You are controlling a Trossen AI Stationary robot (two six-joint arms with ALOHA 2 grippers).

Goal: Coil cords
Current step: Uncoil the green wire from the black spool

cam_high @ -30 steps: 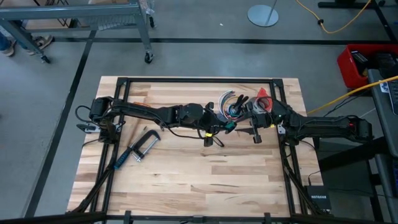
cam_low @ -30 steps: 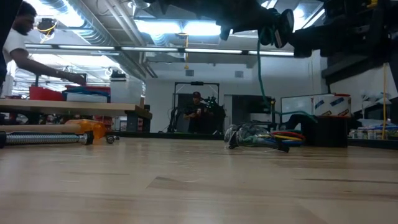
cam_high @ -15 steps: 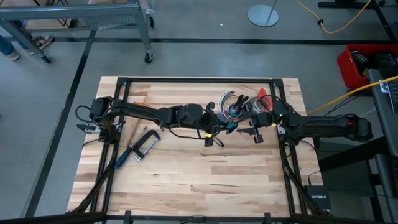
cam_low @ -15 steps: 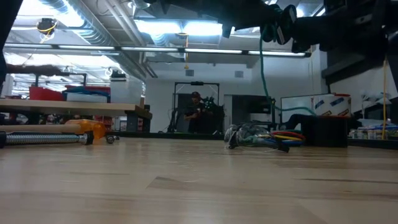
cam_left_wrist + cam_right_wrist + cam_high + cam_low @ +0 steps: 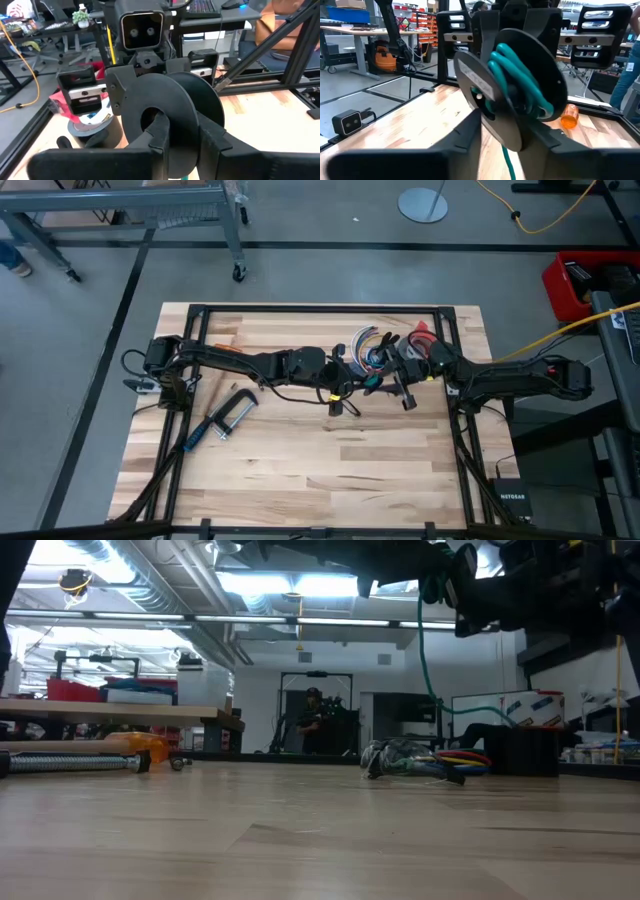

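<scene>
Above wooden table (image 5: 300, 470): left pincer clamped on black spool (image 5: 540, 60), right pincer closing on it; teal cord (image 5: 517, 80) wound there.

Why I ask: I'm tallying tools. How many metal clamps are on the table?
1. The metal clamp lies on the table's left part, beside the left arm, with nothing touching it. Another could hide under the arms.

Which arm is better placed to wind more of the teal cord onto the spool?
Probably right: the right gripper faces the spool side where the teal cord is wound and trails off. The left gripper faces the bare disc.
</scene>
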